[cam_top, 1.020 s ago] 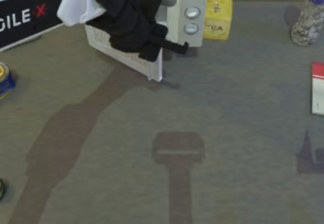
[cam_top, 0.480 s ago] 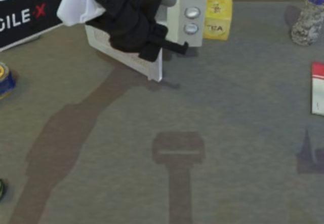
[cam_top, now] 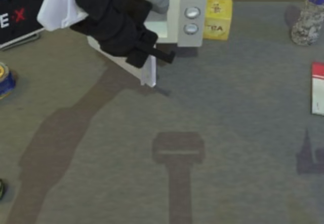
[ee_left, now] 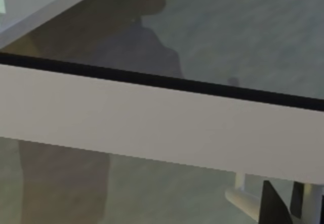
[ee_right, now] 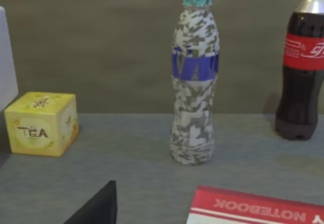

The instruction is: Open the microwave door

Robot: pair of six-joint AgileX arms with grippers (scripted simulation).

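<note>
My left gripper (cam_top: 152, 57) sits at the far left-centre of the table, right over the free edge of the microwave door (cam_top: 148, 72). One black finger (cam_top: 164, 56) pokes out toward the knob panel. The arm's dark bulk covers the rest, so I cannot tell whether the fingers are spread or clamped on the door edge. In the left wrist view the door's white edge (ee_left: 152, 117) runs as a broad band across the picture, with a thin black line along it, very close to the camera.

Working from left to right in the top view: a blue and yellow tin (cam_top: 5, 79) lies at the left edge. The door stands swung outward at an angle from the microwave (cam_top: 174, 24), hinged on its left side, with the pale inside (cam_top: 162, 29) showing behind it. The knob panel (cam_top: 191, 21) with two round silver knobs faces the camera. Just beside the microwave's right side sits the yellow tea box (cam_top: 217, 19). Farther right, at the far edge, stands a camouflage-patterned bottle (cam_top: 309, 19), and a red and white notebook (cam_top: 318, 87) lies at the right edge.

The right wrist view shows the tea box, the bottle, a cola bottle (ee_right: 301, 62) and the notebook. My right gripper is out of the top view, and I cannot tell its state.
</note>
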